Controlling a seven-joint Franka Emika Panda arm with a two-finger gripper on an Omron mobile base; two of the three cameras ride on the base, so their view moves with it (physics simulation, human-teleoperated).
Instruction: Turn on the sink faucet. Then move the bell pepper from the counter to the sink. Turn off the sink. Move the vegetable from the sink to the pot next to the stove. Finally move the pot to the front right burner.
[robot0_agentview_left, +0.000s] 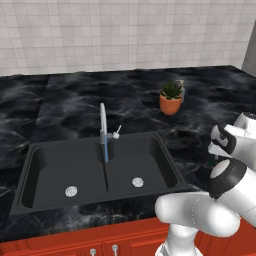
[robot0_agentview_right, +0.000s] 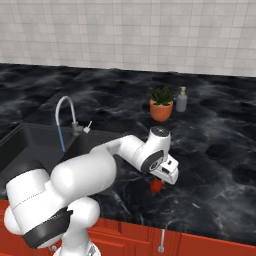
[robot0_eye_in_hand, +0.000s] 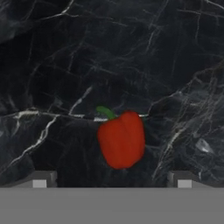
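The sink faucet (robot0_agentview_left: 102, 120) (robot0_agentview_right: 65, 102) stands behind the black double-basin sink (robot0_agentview_left: 150, 150), and a thin blue stream (robot0_agentview_left: 106, 150) falls from its spout. The red bell pepper (robot0_eye_in_hand: 121, 139) (robot0_agentview_right: 157, 186) lies on the black marble counter (robot0_agentview_right: 215, 150) to the right of the sink, near the front edge. My gripper (robot0_agentview_right: 159, 178) (robot0_eye_in_hand: 112, 180) hangs just above it, pointing down. It is open, with one fingertip (robot0_eye_in_hand: 43, 179) on each side of the pepper and nothing held. The pot and the stove are out of view.
An orange potted plant (robot0_agentview_left: 170, 98) (robot0_agentview_right: 161, 105) and a grey soap dispenser (robot0_agentview_right: 181, 100) stand at the back of the counter right of the sink. Red cabinet fronts (robot0_agentview_left: 75, 245) run below the counter edge. A tiled wall closes the back.
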